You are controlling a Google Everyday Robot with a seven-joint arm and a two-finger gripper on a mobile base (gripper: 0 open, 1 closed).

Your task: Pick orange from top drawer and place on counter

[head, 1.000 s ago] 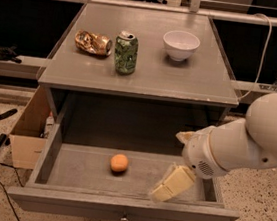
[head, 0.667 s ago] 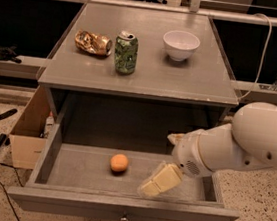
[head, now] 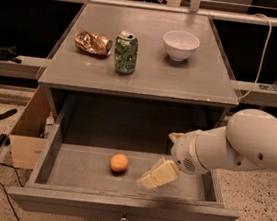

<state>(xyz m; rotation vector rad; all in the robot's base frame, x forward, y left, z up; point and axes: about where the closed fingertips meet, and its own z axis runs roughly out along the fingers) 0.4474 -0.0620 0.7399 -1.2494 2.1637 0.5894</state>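
The pincer (head: 158, 174) over the top drawer (head: 67, 202) hides part of its floor (the arm (head: 255, 142) runs off the right edge)

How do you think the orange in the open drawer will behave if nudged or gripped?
Round and loose on the top drawer's flat floor, the orange would probably roll if nudged. Its smooth skin may slip. The gripper sits beside it.
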